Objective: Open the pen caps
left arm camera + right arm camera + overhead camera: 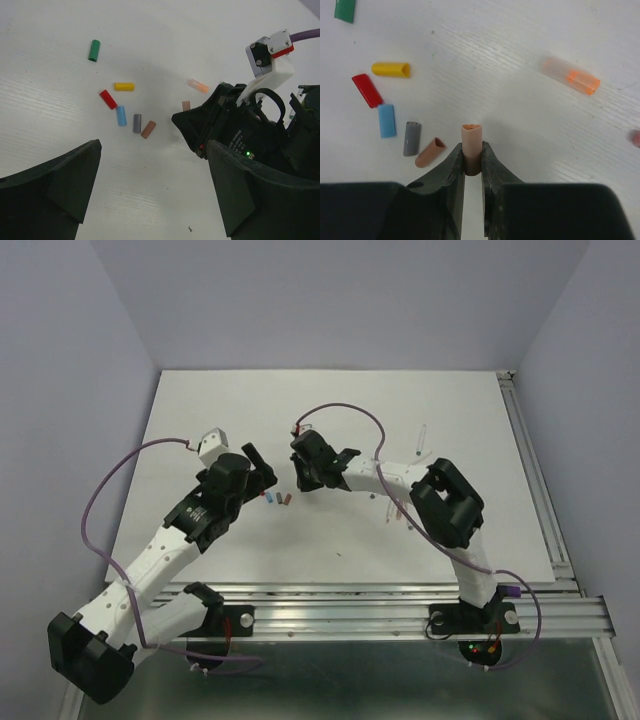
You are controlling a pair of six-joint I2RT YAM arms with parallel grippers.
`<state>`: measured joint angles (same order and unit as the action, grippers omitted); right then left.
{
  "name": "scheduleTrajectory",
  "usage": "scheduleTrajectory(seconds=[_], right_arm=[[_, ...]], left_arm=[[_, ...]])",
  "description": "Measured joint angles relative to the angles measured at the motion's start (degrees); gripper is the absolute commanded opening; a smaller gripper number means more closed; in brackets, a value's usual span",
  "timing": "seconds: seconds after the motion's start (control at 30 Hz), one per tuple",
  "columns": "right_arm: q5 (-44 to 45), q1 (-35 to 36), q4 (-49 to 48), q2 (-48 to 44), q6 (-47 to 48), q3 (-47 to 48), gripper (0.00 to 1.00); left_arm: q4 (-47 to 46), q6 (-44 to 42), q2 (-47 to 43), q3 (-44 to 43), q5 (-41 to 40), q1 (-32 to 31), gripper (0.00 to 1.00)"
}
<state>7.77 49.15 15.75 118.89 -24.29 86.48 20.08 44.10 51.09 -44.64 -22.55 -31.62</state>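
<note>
Right wrist: tan cap (471, 137) inside right gripper (472, 152).

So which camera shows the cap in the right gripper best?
Right wrist: the tan cap sits centre frame, pinched in the right gripper. Left wrist shows only a small bit of it; top external cannot resolve it.

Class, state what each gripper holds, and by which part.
Right gripper pinches a tan plastic pen cap by the end opposite its open mouth; left gripper holds nothing.
</note>
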Motion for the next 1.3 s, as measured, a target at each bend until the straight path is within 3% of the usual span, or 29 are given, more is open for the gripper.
scheduleTrajectory(seconds=[0.27,0.33,0.5,0.7,0.87,0.9,1.17,1.3], right_arm=[[4.5,0.5,3.9,6.2,-0.1,7.9,0.25],[5.1,0.5,4.7,6.8,-0.1,8.6,0.39],[5.7,0.4,5.7,6.9,0.1,8.7,0.57],[5.2,0.4,5.9,6.8,0.2,8.7,0.62],[5.8,0.4,6.3,5.0,0.9,8.5,0.85],[6.1,0.4,6.3,4.1,1.5,8.3,0.98],[3.3,-1.6,5.7,-8.5,12.3,0.6,1.00],[-5.5,-9.5,3.4,-11.7,18.4,-3.9,1.00]], left_arm=[[-0.1,-0.1,3.1,0.0,0.2,0.2,0.99],[-0.2,-0.2,3.4,0.0,0.5,0.2,0.99],[-0.6,-0.3,3.4,0.0,0.8,0.2,0.99],[-0.6,-0.3,2.8,0.0,1.1,0.2,0.99],[-0.6,-0.3,2.6,0.0,1.4,0.2,0.99],[-0.6,-0.3,2.6,0.0,1.4,0.2,0.99],[-0.9,-0.4,1.7,0.0,1.8,0.2,0.99],[-1.0,-0.6,1.6,0.0,2.2,0.2,0.99]])
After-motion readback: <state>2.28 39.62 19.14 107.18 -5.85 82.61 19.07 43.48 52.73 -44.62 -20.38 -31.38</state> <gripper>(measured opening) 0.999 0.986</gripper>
